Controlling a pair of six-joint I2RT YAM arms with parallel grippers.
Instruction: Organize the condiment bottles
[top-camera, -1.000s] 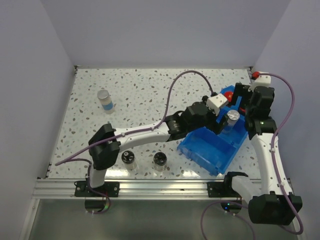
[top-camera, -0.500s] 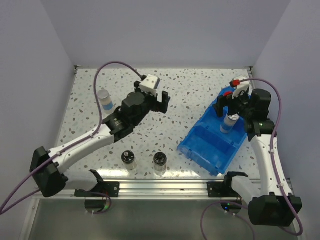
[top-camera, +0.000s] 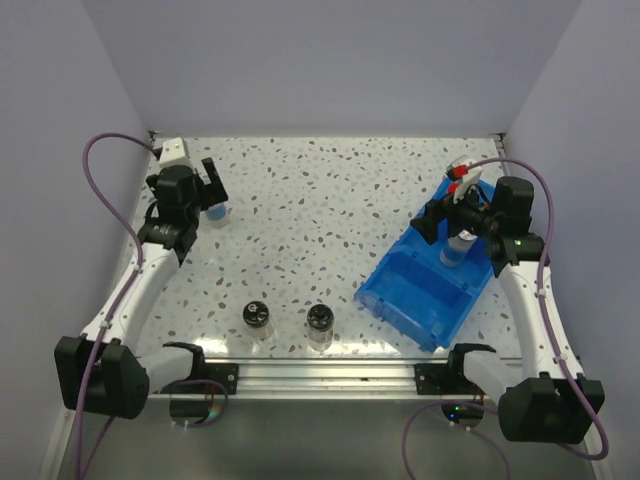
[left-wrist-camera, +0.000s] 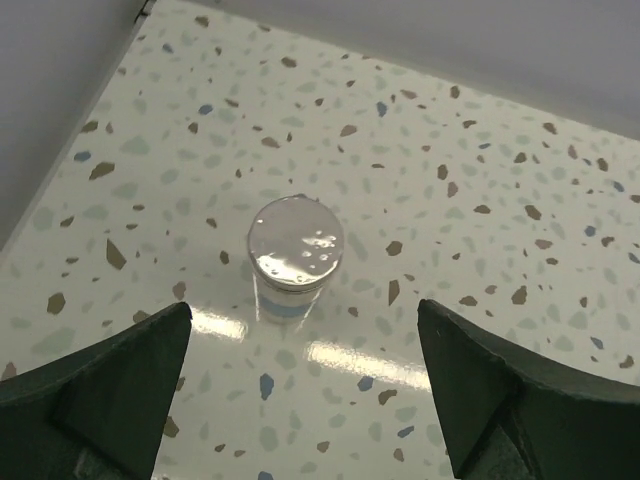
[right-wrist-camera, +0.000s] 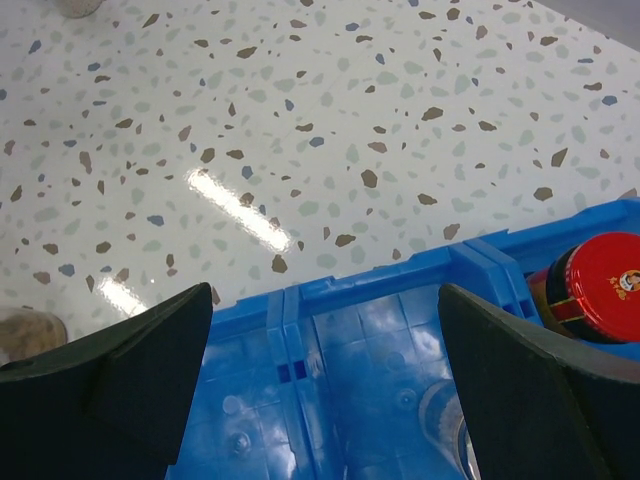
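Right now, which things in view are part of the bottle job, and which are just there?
Job: loose silver-cap jar on the table; binned silver-cap jar; red-cap jar, also in the blue bin; two black-lid jars near the front edge.
Not bottles: blue bin (container only); table.

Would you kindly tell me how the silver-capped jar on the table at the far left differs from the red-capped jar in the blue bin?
The silver-capped jar has a shiny metal cap; the red-capped jar has a red one. The silver-capped jar's body is clear with a pale blue band, while the red-capped jar's is dark. The silver-capped jar stands on the table, the red-capped jar inside the blue bin. Both stand upright, and neither is gripped.
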